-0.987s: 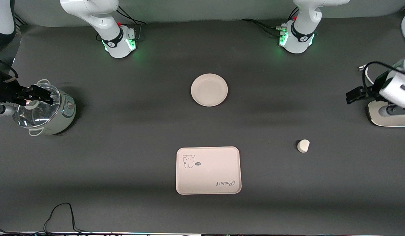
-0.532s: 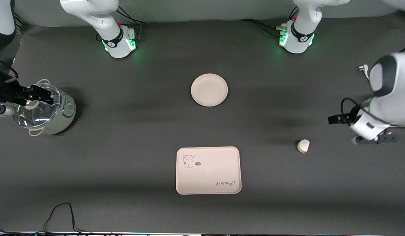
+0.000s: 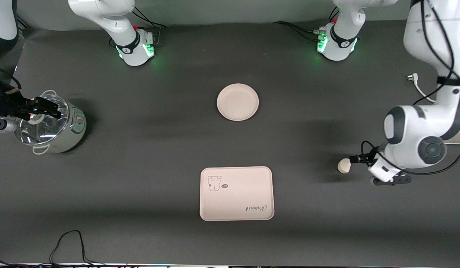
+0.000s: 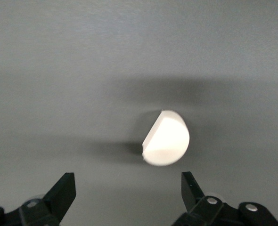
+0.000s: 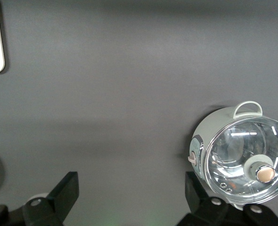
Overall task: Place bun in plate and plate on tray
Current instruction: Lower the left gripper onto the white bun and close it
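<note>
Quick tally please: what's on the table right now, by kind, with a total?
Bun: 1
Plate: 1
Tray: 1
Cooker pot with glass lid: 1
Toaster: 1
Total: 5

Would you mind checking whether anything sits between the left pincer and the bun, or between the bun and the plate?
Nothing visible does. The open left pincer hovers close by the bun, with bare table between them and on toward the plate.
</note>
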You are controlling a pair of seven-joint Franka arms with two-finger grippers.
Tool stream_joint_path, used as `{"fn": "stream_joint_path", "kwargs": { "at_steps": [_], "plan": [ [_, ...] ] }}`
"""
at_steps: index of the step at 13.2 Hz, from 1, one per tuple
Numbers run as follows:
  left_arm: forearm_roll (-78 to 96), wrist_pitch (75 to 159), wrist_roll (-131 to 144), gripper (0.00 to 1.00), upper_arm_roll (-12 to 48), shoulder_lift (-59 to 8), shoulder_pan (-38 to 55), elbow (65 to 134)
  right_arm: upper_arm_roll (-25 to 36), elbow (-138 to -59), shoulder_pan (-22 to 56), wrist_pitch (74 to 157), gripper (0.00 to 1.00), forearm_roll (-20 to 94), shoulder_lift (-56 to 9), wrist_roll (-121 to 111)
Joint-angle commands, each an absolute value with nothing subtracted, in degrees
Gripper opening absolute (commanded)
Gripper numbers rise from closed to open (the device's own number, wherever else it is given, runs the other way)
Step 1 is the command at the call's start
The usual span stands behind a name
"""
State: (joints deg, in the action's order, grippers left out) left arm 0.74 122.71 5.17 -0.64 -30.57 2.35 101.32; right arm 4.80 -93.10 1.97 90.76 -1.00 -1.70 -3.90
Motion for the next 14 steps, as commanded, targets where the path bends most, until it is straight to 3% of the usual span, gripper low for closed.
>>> {"fn": "stream_joint_path", "kwargs": {
  "at_steps": [1, 8, 11, 14],
  "plan": [
    [1.58, 126.37, 5.27, 1.0, -1.06, -34.0, 4.22, 100.37, 4.75, -93.16, 1.67, 90.53, 1.0, -0.97, -1.41, -5.27],
    [4.31, 132.28, 5.8, 0.96, -0.97, -37.44, 5.62, 100.46, 4.83, -93.16, 1.67, 90.53, 1.0, -0.97, -1.41, -5.27],
    [4.39, 132.62, 6.15, 0.7, -0.97, -37.0, 5.63, 101.77, 4.75, -93.16, 1.67, 90.53, 1.0, -0.97, -1.41, -5.27],
    [4.39, 131.93, 6.15, 0.54, -1.05, -35.08, 5.36, 103.62, 4.75, -93.16, 1.67, 90.53, 1.0, -0.97, -1.41, -5.27]
  ]
}}
